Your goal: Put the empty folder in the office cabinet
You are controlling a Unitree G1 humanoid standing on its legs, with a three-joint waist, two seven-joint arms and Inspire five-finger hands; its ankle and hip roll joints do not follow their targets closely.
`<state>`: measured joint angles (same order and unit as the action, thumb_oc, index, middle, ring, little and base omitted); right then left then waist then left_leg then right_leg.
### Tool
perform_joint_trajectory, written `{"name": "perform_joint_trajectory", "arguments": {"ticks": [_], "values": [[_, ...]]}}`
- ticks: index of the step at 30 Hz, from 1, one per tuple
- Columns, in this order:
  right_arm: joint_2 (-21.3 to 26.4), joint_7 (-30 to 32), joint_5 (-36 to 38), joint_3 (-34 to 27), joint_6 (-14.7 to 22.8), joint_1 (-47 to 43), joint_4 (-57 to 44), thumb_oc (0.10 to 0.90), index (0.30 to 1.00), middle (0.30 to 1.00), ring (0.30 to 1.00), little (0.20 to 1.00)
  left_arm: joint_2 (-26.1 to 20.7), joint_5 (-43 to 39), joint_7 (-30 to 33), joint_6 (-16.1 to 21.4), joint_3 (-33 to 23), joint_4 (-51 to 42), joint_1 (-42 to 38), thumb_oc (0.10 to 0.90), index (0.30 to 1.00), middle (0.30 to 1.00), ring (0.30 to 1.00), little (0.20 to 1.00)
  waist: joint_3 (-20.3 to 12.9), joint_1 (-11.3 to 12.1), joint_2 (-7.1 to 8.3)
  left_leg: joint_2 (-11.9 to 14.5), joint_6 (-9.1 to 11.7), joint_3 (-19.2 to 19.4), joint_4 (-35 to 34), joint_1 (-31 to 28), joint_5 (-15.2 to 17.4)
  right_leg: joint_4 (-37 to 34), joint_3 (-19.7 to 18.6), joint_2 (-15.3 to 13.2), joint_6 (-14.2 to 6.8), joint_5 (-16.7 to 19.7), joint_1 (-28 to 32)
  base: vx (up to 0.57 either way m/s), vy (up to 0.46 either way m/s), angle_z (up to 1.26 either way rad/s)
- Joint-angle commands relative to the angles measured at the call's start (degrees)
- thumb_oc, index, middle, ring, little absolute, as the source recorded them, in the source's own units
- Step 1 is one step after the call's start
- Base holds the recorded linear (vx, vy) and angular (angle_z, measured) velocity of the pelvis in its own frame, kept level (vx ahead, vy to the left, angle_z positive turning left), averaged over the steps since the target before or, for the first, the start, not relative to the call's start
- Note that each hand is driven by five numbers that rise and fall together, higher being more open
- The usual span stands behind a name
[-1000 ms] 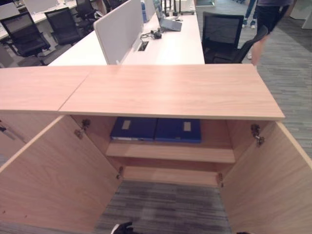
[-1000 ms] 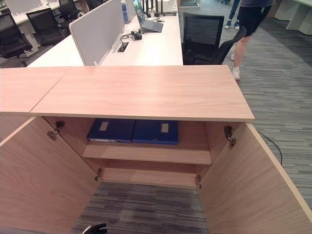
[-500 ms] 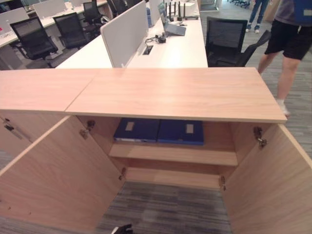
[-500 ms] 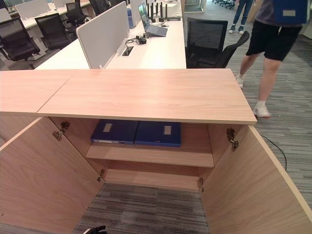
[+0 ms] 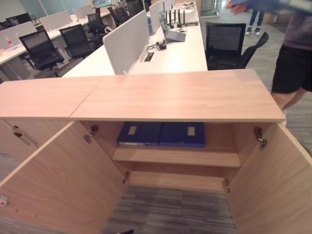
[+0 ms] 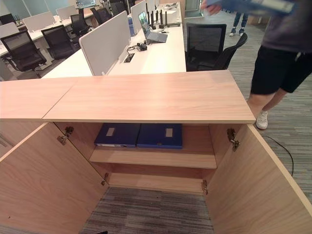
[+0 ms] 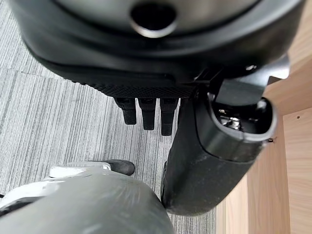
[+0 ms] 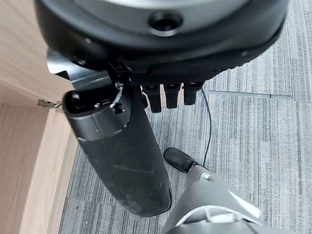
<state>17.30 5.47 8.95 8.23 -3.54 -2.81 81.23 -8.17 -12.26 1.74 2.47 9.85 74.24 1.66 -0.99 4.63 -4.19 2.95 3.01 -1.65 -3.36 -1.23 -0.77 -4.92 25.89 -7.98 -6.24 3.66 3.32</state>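
The office cabinet (image 6: 146, 95) stands before me with both doors swung wide. Two blue folders (image 6: 117, 135) (image 6: 160, 136) lie flat side by side on its upper shelf (image 6: 151, 157). At the cabinet's far right corner a person (image 6: 282, 48) holds up another blue folder (image 6: 253, 6). My left hand (image 7: 146, 83) hangs beside the left door over the carpet, fingers straight, nothing in it. My right hand (image 8: 165, 68) hangs by the right door, equally relaxed and holding nothing.
The left door (image 6: 44, 180) and right door (image 6: 253, 180) flank the grey carpet in front of the cabinet. Behind it are a white desk (image 6: 156, 53) with a grey divider and a laptop, and black office chairs (image 6: 209, 41).
The camera has tipped upward. The person has walked up to the cabinet's far right corner and raised a blue folder. My left hand has slipped below the eye views' lower edge.
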Motion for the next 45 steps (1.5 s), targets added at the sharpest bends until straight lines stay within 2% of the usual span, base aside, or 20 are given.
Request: {"name": "perform_joint_trajectory", "arguments": {"ticks": [1, 28, 35, 41, 42, 43, 45], "values": [[-0.66, 0.46, -1.73, -0.28, 0.04, -3.52, 2.77, 0.8, 0.9, 0.9, 0.9, 0.9, 1.74, -0.27, -1.34, -0.44, -0.15, 5.17, -0.93, 0.8, 0.9, 0.9, 0.9, 0.9, 0.29, 0.06, 3.41, -2.1, 0.7, -1.39, -1.64, 1.35, 0.9, 0.07, -7.43, -1.12, -2.26, -2.1, -0.16, 0.0, 0.0, 0.0], [-1.36, 0.22, -3.09, 1.16, 0.15, -3.06, 1.97, 0.8, 0.9, 0.9, 0.9, 0.9, 1.35, -0.6, -1.43, -0.26, -1.27, 5.64, -1.05, 0.8, 0.9, 0.9, 0.9, 0.9, 0.47, -0.57, 3.86, -2.0, 0.67, -0.73, -1.64, 0.43, 1.47, -0.04, -8.37, -0.95, -2.16, -2.08, 0.13, 0.0, 0.0, -0.01], [-1.19, 0.4, -3.2, 1.35, 0.22, -2.99, 2.03, 0.8, 0.9, 0.9, 0.9, 0.9, 1.14, -4.12, -1.35, 0.56, -2.06, 3.8, -1.1, 0.8, 0.9, 0.9, 0.9, 0.9, 0.67, -0.54, 3.93, -2.02, 0.65, -0.76, -1.64, 0.34, 1.43, 0.03, -8.53, -0.9, -2.05, -2.05, 0.2, 0.0, 0.0, 0.0], [-1.12, 0.81, -2.91, 1.27, 0.38, -3.06, 2.47, 0.8, 0.9, 0.9, 0.9, 0.9, 0.37, -10.77, -0.28, 2.51, -3.23, -2.47, -1.14, 0.8, 0.9, 0.9, 0.9, 0.9, 1.01, -0.13, 4.02, -2.02, 0.72, -1.14, -1.64, 0.35, 1.36, -0.01, -8.0, -1.01, -2.11, -1.99, 0.42, 0.0, 0.0, 0.0], [-1.0, 0.98, -2.74, 1.03, 0.5, -3.18, 2.63, 0.8, 0.9, 0.9, 0.9, 0.9, -0.14, -14.89, -0.58, 3.41, -3.52, -8.73, -0.09, 0.8, 0.9, 0.9, 0.9, 0.9, 1.21, 0.23, 4.01, -2.1, 0.7, -1.3, -1.64, 0.39, 1.29, 0.01, -7.85, -1.05, -2.18, -1.92, 0.39, 0.0, 0.0, 0.0], [-1.01, 0.98, -2.74, 1.03, 0.5, -3.15, 2.64, 0.8, 0.9, 0.9, 0.9, 0.9, -0.17, -14.93, -0.55, 3.32, -3.48, -8.89, 0.05, 0.8, 0.9, 0.9, 0.9, 0.9, 1.19, 0.24, 4.02, -2.1, 0.7, -1.3, -1.64, 0.36, 1.3, 0.02, -7.85, -1.05, -2.19, -1.93, 0.42, 0.0, 0.0, 0.0], [-0.74, 1.01, -2.54, 0.34, 0.51, -3.26, 2.94, 0.8, 0.9, 0.9, 0.9, 0.9, -1.47, -21.12, -0.67, 4.74, -4.2, -21.89, 3.64, 0.8, 0.9, 0.9, 0.9, 0.9, 1.44, 0.99, 3.96, -2.16, 0.67, -1.56, -1.64, 0.45, 1.19, -0.03, -7.68, -1.08, -2.29, -1.84, 0.45, 0.0, 0.0, 0.0]]}}
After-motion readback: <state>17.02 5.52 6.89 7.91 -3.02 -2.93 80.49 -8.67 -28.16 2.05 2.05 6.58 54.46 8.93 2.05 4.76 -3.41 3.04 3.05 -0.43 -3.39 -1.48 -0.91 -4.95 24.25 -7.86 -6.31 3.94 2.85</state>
